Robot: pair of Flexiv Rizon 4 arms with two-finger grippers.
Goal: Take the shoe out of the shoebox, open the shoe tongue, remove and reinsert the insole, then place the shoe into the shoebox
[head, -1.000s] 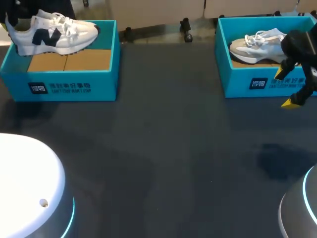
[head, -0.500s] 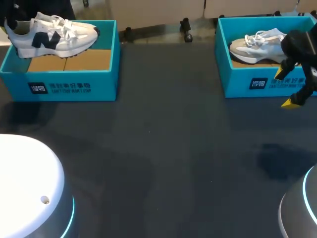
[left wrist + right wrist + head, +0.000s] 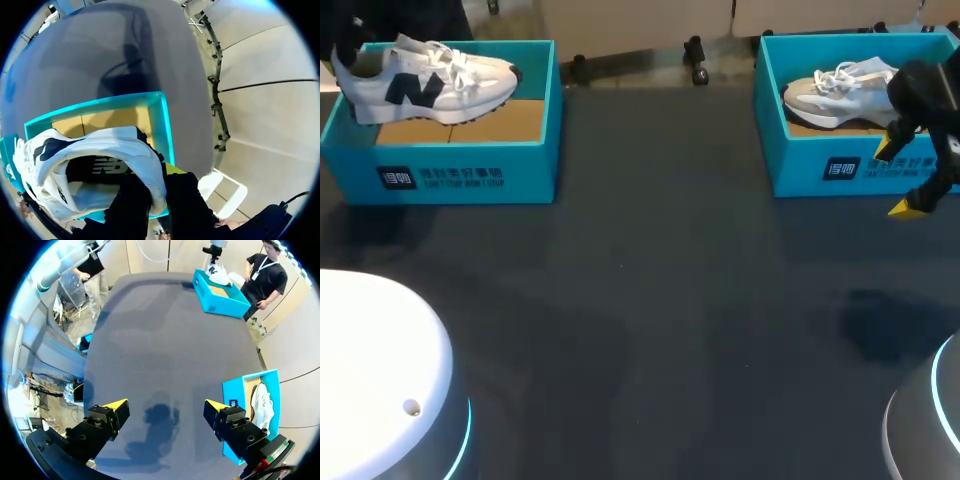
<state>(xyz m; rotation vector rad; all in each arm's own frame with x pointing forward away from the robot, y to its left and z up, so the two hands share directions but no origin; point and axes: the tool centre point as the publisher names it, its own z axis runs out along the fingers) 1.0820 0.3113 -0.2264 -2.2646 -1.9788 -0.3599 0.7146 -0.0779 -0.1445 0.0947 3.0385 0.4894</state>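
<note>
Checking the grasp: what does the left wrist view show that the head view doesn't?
Only the left wrist view: the left gripper clamped on the heel collar of the white shoe, and the shoe's inside. In the head view but not the left wrist view: the open right gripper near the right shoebox. Both: the white shoe over the left shoebox.

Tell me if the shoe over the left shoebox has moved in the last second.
Yes. The shoe has sunk lower, toward the left shoebox and its cardboard floor.
</note>
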